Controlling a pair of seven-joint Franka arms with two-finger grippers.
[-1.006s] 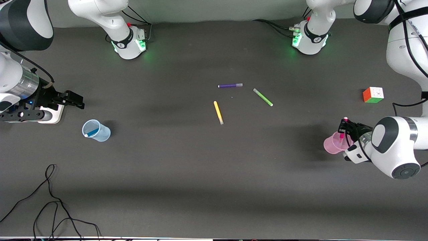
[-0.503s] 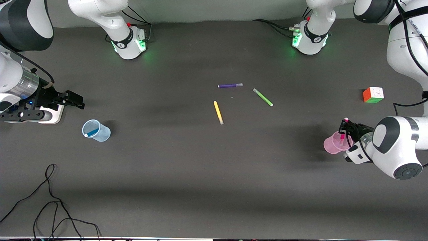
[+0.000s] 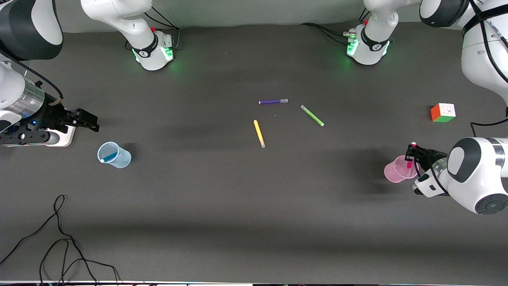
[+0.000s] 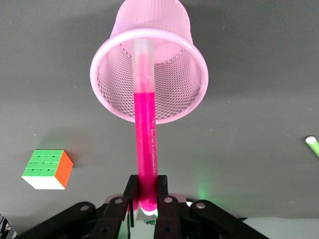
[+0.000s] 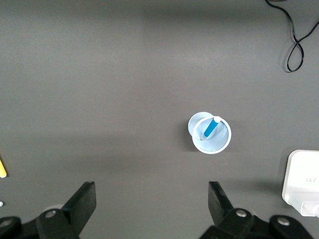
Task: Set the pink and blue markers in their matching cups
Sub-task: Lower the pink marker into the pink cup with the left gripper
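My left gripper (image 3: 412, 153) is shut on the pink marker (image 3: 409, 163), which stands with its lower end inside the pink cup (image 3: 393, 172) at the left arm's end of the table. In the left wrist view the jaws of my left gripper (image 4: 147, 191) clamp the magenta end of the marker (image 4: 144, 129), and its pale cap is inside the ribbed cup (image 4: 117, 89). The blue marker (image 3: 108, 157) leans inside the pale blue cup (image 3: 119, 159) at the right arm's end. My right gripper (image 3: 89, 119) is open and empty over the table near that cup (image 5: 219, 142).
A purple marker (image 3: 273, 101), a green marker (image 3: 312, 115) and a yellow marker (image 3: 259, 133) lie mid-table. A puzzle cube (image 3: 443, 112) sits farther from the front camera than the pink cup. A white power block (image 3: 59, 137) lies under the right arm. A black cable (image 3: 59, 238) lies near the front edge.
My left gripper has shifted slightly toward the left arm's end of the table with the pink marker, still in the pink cup. The right arm has barely moved.
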